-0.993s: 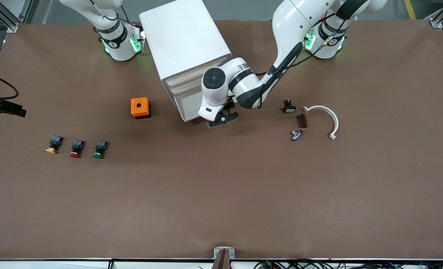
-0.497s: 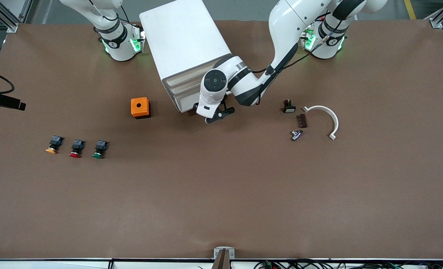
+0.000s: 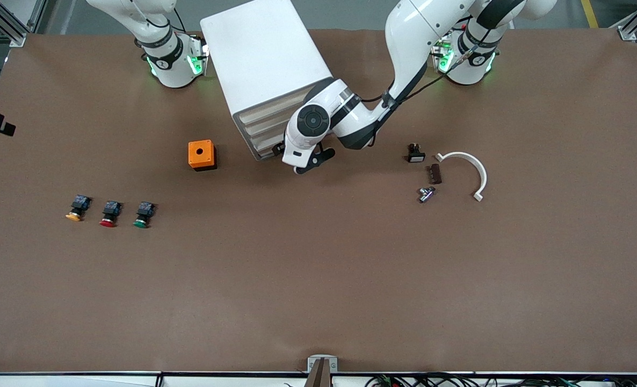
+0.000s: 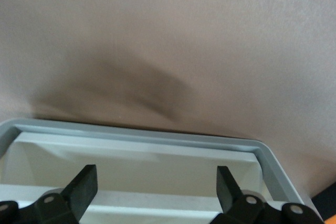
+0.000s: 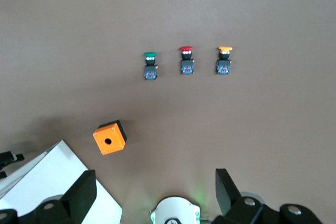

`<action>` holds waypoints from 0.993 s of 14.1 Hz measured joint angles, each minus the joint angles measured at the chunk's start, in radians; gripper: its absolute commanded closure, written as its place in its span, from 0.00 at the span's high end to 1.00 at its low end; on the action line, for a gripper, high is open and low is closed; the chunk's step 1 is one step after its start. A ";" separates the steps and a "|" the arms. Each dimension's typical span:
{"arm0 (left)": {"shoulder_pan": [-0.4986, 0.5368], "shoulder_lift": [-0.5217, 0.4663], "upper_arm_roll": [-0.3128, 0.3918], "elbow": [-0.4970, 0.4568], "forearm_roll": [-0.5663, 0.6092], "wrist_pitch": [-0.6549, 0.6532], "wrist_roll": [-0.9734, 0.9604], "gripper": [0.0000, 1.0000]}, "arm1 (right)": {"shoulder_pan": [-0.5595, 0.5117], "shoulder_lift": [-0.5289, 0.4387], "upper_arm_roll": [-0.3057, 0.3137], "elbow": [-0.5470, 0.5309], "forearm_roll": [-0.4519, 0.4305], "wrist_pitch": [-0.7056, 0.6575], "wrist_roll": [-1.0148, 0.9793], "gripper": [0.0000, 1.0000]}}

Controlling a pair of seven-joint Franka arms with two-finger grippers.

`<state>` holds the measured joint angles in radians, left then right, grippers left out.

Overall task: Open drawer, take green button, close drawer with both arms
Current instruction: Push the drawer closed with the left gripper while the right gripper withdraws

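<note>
The white cabinet (image 3: pixel 265 54) stands between the two arm bases, its stacked drawer fronts turned toward the front camera. The drawer (image 3: pixel 263 141) lies level with its neighbours. My left gripper (image 3: pixel 303 161) is open at the lower corner of that front, nothing between its fingers; in the left wrist view the left gripper (image 4: pixel 156 174) faces the cabinet's grey-rimmed off-white front (image 4: pixel 142 153). The green-capped button (image 3: pixel 141 215) lies on the table toward the right arm's end. High over the table, my right gripper (image 5: pixel 155 179) hangs open and empty, with the button (image 5: pixel 150 65) far below it.
A red-capped button (image 3: pixel 109 214) and a yellow-capped one (image 3: pixel 77 208) lie in line beside the green one. An orange box (image 3: pixel 201 155) sits next to the cabinet. A black part (image 3: pixel 415 154), brown block (image 3: pixel 434 173), metal fitting (image 3: pixel 426 193) and white curved clamp (image 3: pixel 471 166) lie toward the left arm's end.
The left gripper has moved in toward the cabinet front. The off-white front that stuck out toward the front camera has gone back level with the others.
</note>
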<state>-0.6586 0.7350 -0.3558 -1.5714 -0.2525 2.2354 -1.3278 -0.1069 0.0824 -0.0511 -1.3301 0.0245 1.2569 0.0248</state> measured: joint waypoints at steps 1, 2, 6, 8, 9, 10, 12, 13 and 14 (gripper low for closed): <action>-0.001 0.000 -0.002 0.000 -0.009 0.000 0.000 1.00 | 0.001 -0.029 0.002 -0.032 0.000 0.013 0.000 1.00; -0.002 0.001 -0.004 0.000 -0.016 0.000 0.000 1.00 | 0.001 -0.064 0.003 -0.075 0.000 0.040 0.000 1.00; -0.007 0.001 -0.005 -0.001 -0.030 0.000 0.000 1.00 | 0.017 -0.208 0.006 -0.252 -0.004 0.140 -0.001 1.00; -0.007 0.002 -0.003 -0.001 -0.042 0.000 0.000 1.00 | 0.032 -0.244 0.007 -0.297 -0.011 0.152 -0.001 1.00; -0.007 0.002 -0.002 -0.001 -0.043 0.000 0.000 1.00 | 0.033 -0.259 0.008 -0.321 -0.012 0.169 -0.001 1.00; -0.007 0.002 -0.002 -0.001 -0.043 0.000 0.000 1.00 | 0.033 -0.273 0.007 -0.347 -0.013 0.190 -0.001 1.00; -0.007 0.002 -0.002 0.001 -0.043 0.000 0.000 1.00 | 0.033 -0.296 0.005 -0.381 -0.015 0.216 -0.001 1.00; -0.007 0.002 -0.003 0.005 -0.044 0.002 0.000 1.00 | 0.032 -0.303 0.004 -0.389 -0.016 0.226 -0.001 1.00; -0.006 0.001 -0.001 0.013 -0.045 0.005 0.000 1.00 | 0.032 -0.308 0.003 -0.393 -0.017 0.232 -0.001 1.00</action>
<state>-0.6646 0.7364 -0.3568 -1.5580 -0.2973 2.2401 -1.3282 -0.0749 -0.2258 -0.0484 -1.7229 0.0079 1.4887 0.0236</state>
